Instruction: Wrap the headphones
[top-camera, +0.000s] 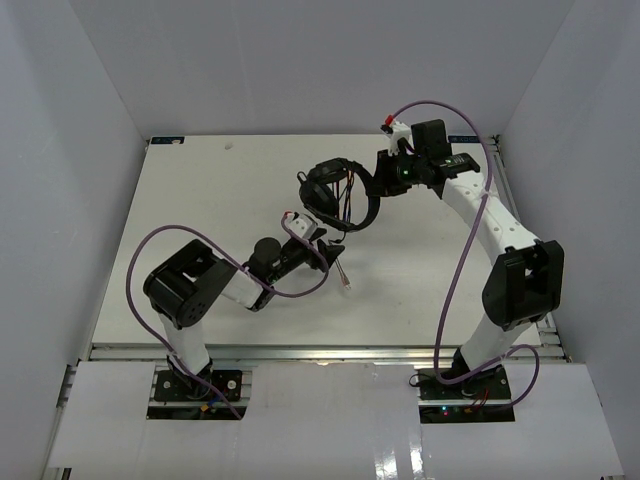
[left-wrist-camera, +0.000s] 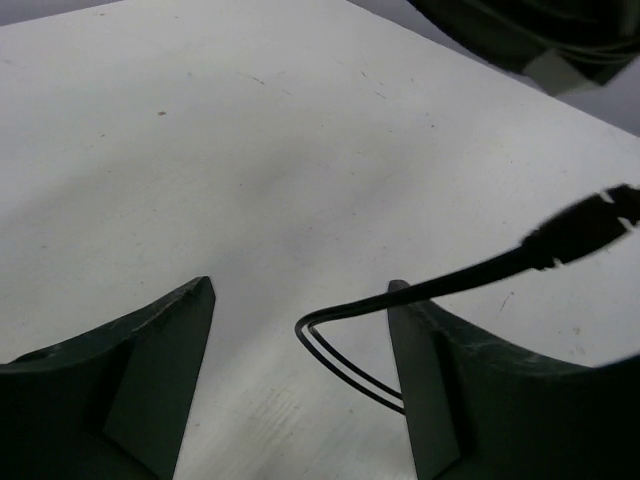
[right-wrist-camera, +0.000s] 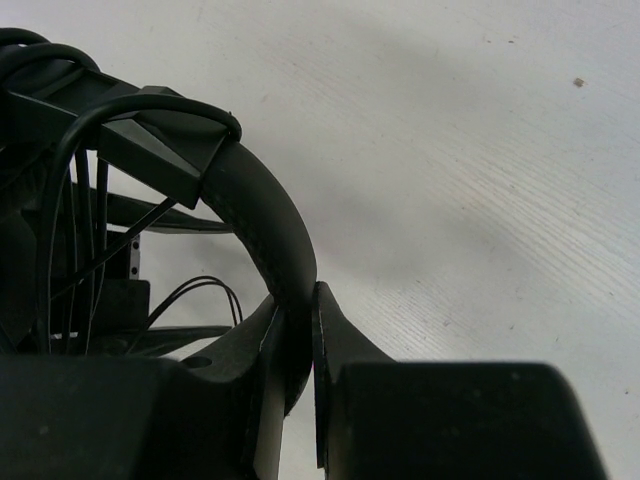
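The black headphones (top-camera: 322, 192) hang over mid-table with several cord turns wound around them. My right gripper (top-camera: 384, 188) is shut on the curved headband (right-wrist-camera: 262, 215), which is pinched between its jaws (right-wrist-camera: 298, 302); wound cord strands (right-wrist-camera: 75, 230) show to the left. My left gripper (top-camera: 329, 250) is open just below the headphones. In the left wrist view a bent loop of the thin cord (left-wrist-camera: 330, 335) hangs between its open jaws (left-wrist-camera: 300, 288), unclamped. The cord's thicker joint sticks out to the right. The plug tip (top-camera: 347, 286) lies on the table.
The white table (top-camera: 200, 200) is walled by white panels at the back and sides. Purple robot cables (top-camera: 460, 260) loop off both arms. A dark part of the headphones (left-wrist-camera: 520, 35) fills the top right corner of the left wrist view.
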